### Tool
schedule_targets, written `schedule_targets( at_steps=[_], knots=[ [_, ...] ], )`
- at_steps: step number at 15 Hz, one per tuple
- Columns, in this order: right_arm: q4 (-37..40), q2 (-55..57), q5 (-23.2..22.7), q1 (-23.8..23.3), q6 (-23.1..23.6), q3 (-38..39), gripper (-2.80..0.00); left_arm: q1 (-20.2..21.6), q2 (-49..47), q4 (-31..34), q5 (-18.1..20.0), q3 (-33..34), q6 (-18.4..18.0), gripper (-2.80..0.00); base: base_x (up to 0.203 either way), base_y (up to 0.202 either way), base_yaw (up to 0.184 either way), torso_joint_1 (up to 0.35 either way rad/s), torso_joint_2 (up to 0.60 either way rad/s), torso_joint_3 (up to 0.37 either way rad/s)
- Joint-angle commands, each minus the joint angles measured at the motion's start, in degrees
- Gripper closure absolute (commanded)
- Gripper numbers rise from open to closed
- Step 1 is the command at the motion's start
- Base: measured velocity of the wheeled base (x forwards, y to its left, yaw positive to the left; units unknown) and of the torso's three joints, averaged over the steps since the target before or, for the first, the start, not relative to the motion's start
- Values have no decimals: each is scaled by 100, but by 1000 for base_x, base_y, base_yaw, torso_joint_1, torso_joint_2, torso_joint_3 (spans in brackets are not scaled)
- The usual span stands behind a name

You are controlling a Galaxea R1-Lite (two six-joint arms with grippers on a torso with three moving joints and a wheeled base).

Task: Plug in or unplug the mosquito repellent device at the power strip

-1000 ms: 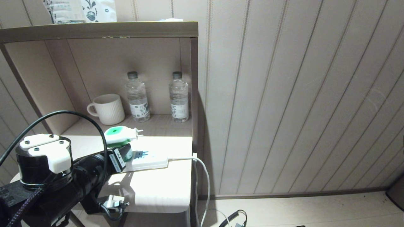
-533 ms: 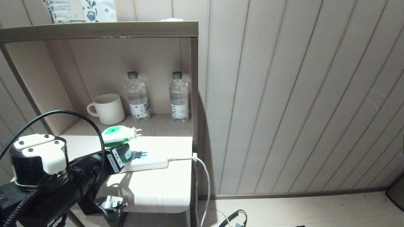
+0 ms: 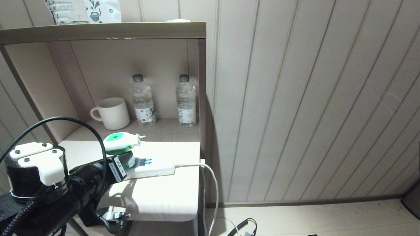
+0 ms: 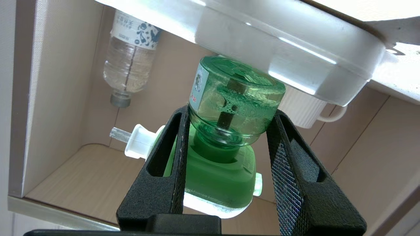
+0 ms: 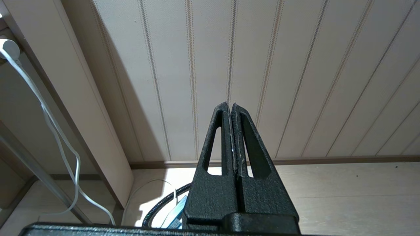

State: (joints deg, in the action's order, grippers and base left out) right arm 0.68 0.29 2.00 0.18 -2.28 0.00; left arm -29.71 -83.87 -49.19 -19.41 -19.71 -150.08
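Observation:
My left gripper is shut on the translucent green bottle of the mosquito repellent device. The black fingers press on both sides of the bottle. The device's white-and-green head lies level just above the left end of the power strip, and its two metal prongs point right, free in the air. The white strip lies flat on the lit shelf top, with blue-tinted sockets showing. In the left wrist view the strip sits close above the bottle. My right gripper is shut, empty and parked near the floor.
A white ribbed mug and two clear water bottles stand at the back of the cabinet niche. The cabinet's side panel closes the right side. The strip's white cable hangs over the shelf edge toward the floor.
My left arm has drawn back slightly to the left and lower in the head view, taking the gripped device with it. The power strip and right arm have not moved.

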Motion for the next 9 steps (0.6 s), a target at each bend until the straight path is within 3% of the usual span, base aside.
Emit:
schedule_targets(
  at_steps=[1, 9],
  knots=[
    [3, -3, 2, -1, -1, 0, 0, 0, 2, -34, -59, 34, -83, 0, 0, 0, 0, 0, 0, 0],
    [-2, 3, 2, -1, -1, 0, 0, 5, -42, -29, -90, 2, -92, 0, 0, 0, 0, 0, 0, 0]
  ],
)
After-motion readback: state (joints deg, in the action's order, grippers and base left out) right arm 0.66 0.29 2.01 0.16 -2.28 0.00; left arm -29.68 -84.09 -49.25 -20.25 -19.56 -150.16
